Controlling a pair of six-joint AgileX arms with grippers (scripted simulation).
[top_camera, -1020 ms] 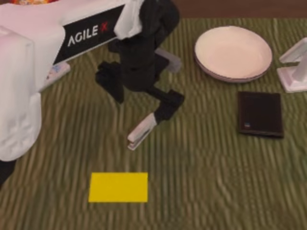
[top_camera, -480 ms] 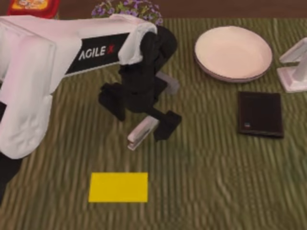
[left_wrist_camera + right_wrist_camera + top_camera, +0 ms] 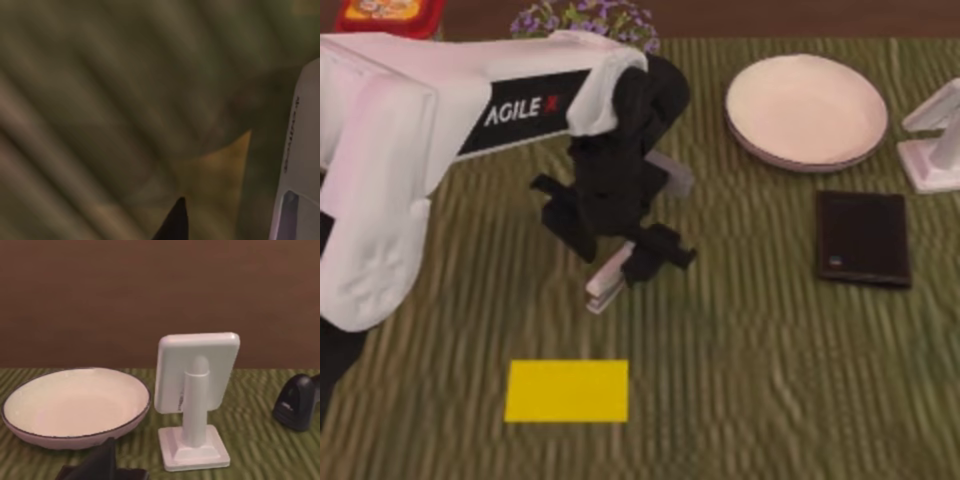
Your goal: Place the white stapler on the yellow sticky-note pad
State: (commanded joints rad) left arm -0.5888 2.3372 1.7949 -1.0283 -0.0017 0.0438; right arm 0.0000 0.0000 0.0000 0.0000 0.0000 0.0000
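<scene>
Left gripper is closing around slim white-grey plastic stapler mid-tabletop. Likely light, rigid, smooth-sided: hold mid-body. Flat yellow sticky-note pad lies toward front edge. Right gripper barely seen.

Cream plate, black wallet, white stand, purple flowers, red-lidded tub on green cloth.

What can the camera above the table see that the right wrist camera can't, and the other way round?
Only the top view shows the left arm's claw down over the white stapler, the yellow sticky-note pad, and purple flowers. Only the right wrist view shows a black handheld device beyond the stand. Both show the cream plate, the white stand and the green ribbed table cover.
</scene>
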